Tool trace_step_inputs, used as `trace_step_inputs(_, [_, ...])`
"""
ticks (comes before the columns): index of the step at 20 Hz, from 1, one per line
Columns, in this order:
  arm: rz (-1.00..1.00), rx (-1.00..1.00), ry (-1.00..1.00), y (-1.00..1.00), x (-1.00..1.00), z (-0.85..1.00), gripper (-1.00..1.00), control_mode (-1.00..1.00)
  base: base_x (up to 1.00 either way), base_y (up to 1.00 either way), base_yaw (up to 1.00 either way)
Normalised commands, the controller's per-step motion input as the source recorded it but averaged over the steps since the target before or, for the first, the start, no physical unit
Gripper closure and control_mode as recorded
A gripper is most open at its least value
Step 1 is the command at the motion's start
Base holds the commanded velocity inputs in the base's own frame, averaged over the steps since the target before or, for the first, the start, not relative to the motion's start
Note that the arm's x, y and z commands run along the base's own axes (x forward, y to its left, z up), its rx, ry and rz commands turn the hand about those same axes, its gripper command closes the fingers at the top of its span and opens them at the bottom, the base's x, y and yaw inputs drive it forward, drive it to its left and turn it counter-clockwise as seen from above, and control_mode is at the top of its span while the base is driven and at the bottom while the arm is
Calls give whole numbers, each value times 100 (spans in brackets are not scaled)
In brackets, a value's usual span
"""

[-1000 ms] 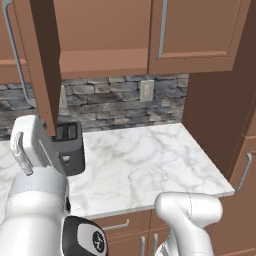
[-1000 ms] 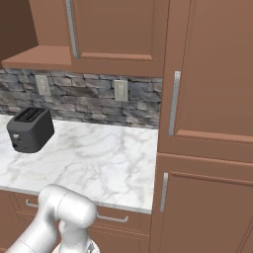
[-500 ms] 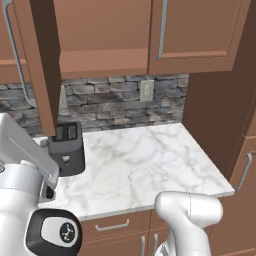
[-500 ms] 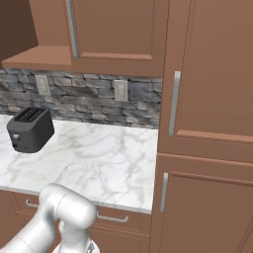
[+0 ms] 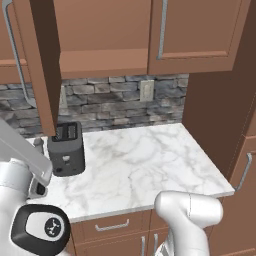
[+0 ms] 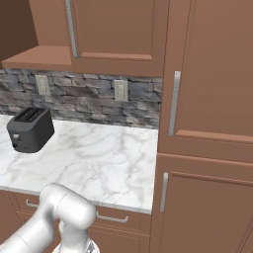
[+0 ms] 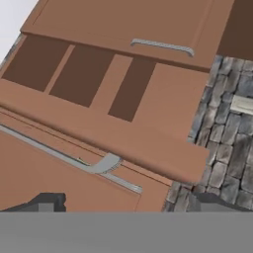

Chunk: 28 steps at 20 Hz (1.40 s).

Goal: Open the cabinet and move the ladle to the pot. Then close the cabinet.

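Observation:
The brown wooden cabinet [image 5: 105,30] hangs above the counter with its left door [image 5: 42,65] swung open toward me, edge-on, its silver bar handle [image 5: 15,60] on the outer side. The right door [image 5: 200,30] is shut. In the hand view my gripper [image 7: 126,205] is open with nothing between its dark fingertips [image 7: 47,201]. It points up at the cabinet [image 7: 113,123] from below, and a long silver handle [image 7: 74,158] runs close above the tips. The ladle and the pot are out of view.
A black toaster [image 5: 65,147] stands at the left of the white marble counter [image 5: 145,165], against the stone backsplash [image 5: 115,102] with its outlet [image 5: 146,90]. A tall brown cabinet [image 6: 207,123] walls off the counter's right end. Drawers [image 5: 112,227] sit under the counter.
My arm has swung down and to the left in the left base view. The cabinet door and the toaster have not moved. The gripper has stayed open.

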Motion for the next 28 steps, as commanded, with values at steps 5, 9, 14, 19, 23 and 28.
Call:
trace_step_inputs(5, [-2,12,0,22,3,-15,-100,-100,0,0,0])
trace_step_inputs(9, [0,10,0,18,35,-8,-100,-100,0,0,0])
trace_step_inputs(14, [0,16,0,0,44,-30,-100,-100,0,0,0])
trace_step_inputs(19, [0,18,0,0,42,-49,-100,-100,0,0,0])
trace_step_inputs(23, [0,12,0,0,56,-38,-100,-100,0,0,0])
trace_step_inputs(28, [0,6,-2,2,31,-13,-100,-100,0,0,0])
